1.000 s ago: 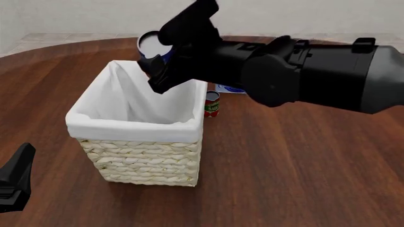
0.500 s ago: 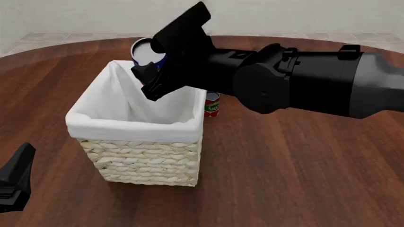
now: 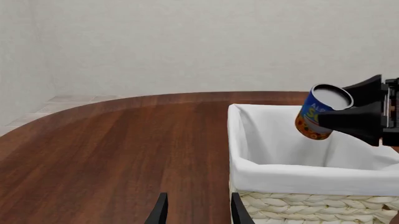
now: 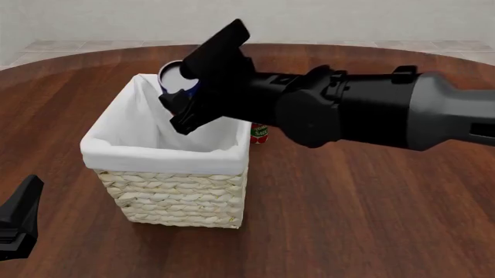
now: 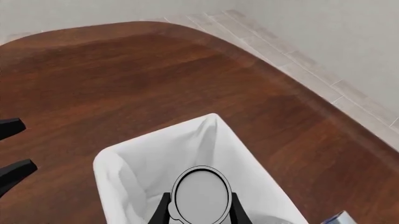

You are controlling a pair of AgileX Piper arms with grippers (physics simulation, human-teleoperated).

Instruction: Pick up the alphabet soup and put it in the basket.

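The alphabet soup [image 4: 178,76] is a can with a blue and orange label and a pale top. My right gripper [image 4: 190,87] is shut on it and holds it tilted over the far side of the basket's opening. In the right wrist view the soup's top [image 5: 201,195] sits between the two fingers [image 5: 163,211], with the lining below. The basket [image 4: 166,152] is cream wicker with a white cloth folded over its rim [image 5: 118,156]. In the left wrist view the soup [image 3: 319,112] hangs above the basket [image 3: 293,175]. My left gripper [image 3: 196,207] is open near the table's front left [image 4: 19,219], apart from the basket.
A small red can [image 4: 260,132] stands just behind the basket's right corner, mostly hidden by my right arm. A corner of a blue-and-white box [image 5: 339,218] shows beyond it. Brown wooden tabletop [image 4: 363,202] surrounds the basket.
My right gripper has carried the soup leftward and downward, from higher above the basket to lower over its opening. The left gripper has not moved.
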